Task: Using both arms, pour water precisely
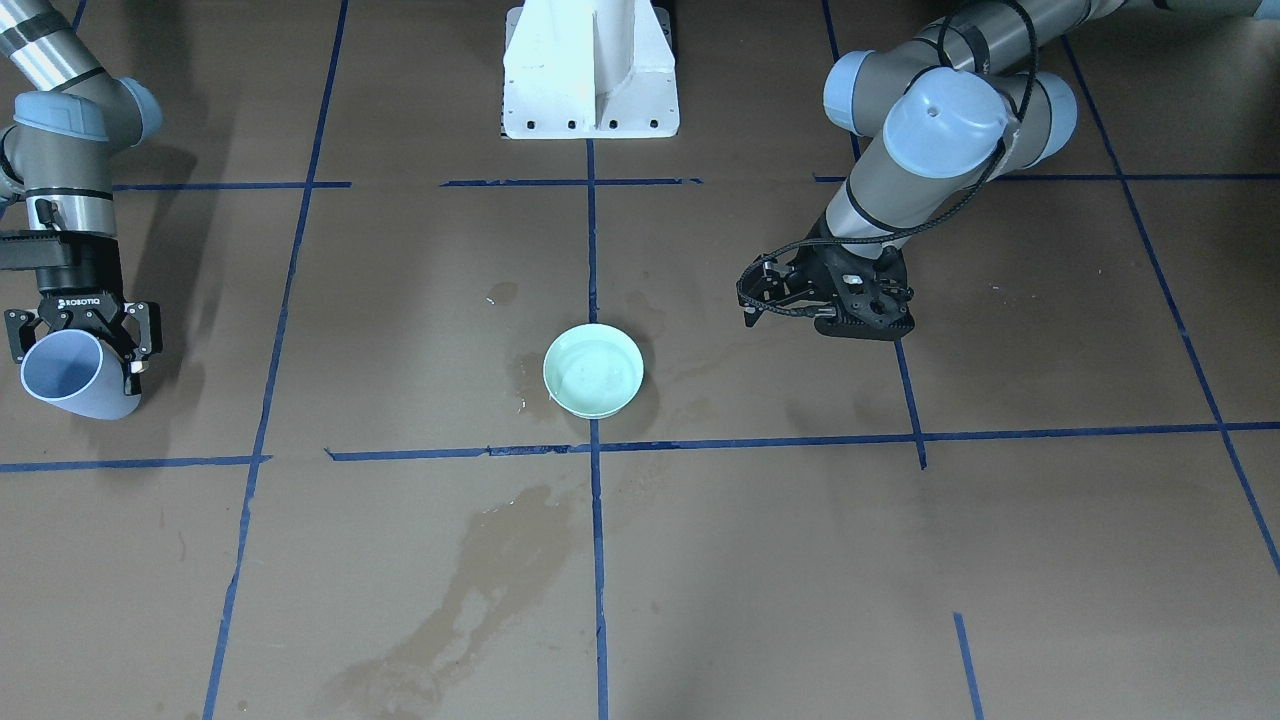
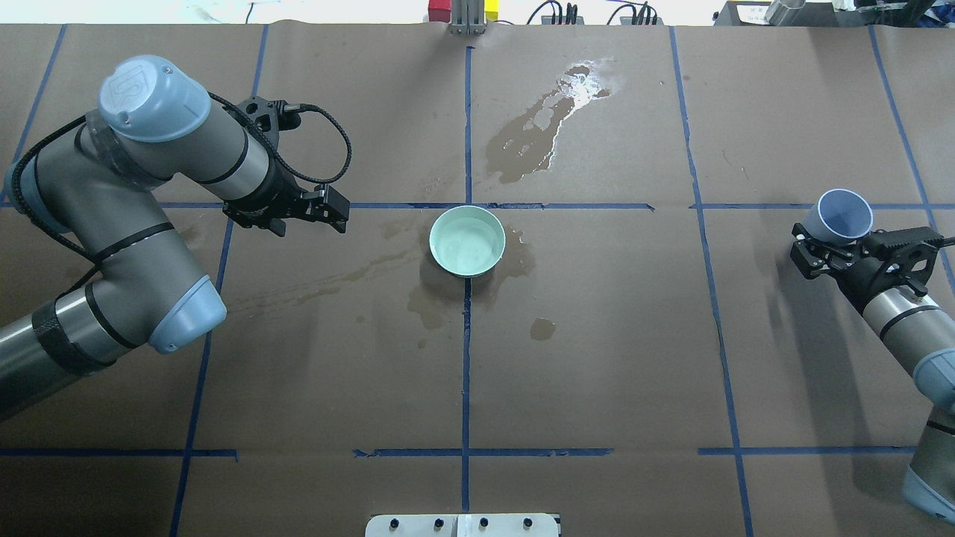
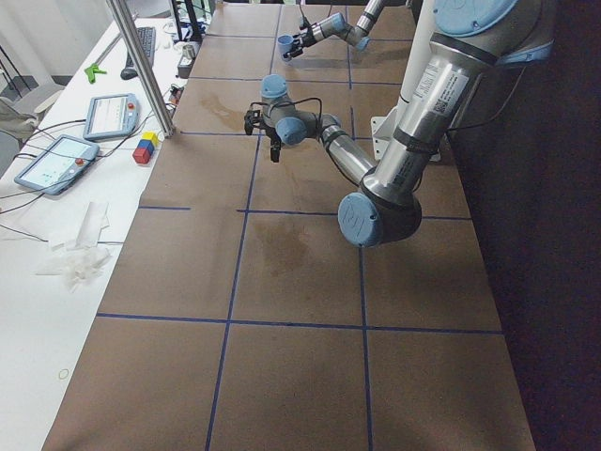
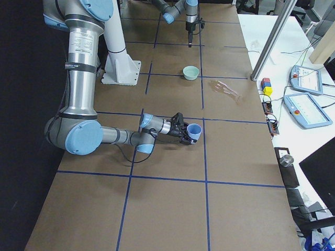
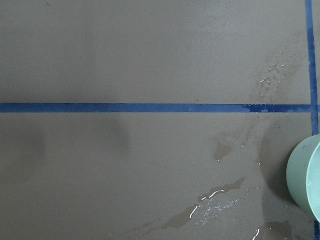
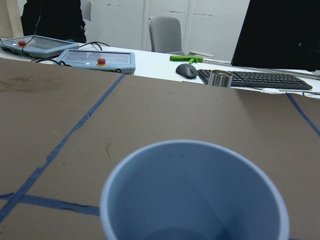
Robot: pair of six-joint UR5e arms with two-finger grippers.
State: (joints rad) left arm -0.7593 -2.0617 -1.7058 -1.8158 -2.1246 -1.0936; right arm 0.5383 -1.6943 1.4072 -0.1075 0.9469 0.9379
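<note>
Holding tilted blue cup [image 2: 844,212] at overhead frame's far right, right hand [image 2: 835,242] seems finished pouring: water [image 2: 468,245] lies in mint bowl [image 2: 440,224] at centre, puddles [image 2: 537,142] on table [image 2: 597,358]; left hand [image 2: 328,212] empty, open.

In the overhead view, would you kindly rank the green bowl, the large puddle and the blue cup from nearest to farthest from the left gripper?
Measured from the left gripper:
1. Green bowl, at the table's centre, just to the gripper's right.
2. Large puddle, beyond the bowl, toward the table's far edge.
3. Blue cup, at the far right, held in the right gripper.
</note>
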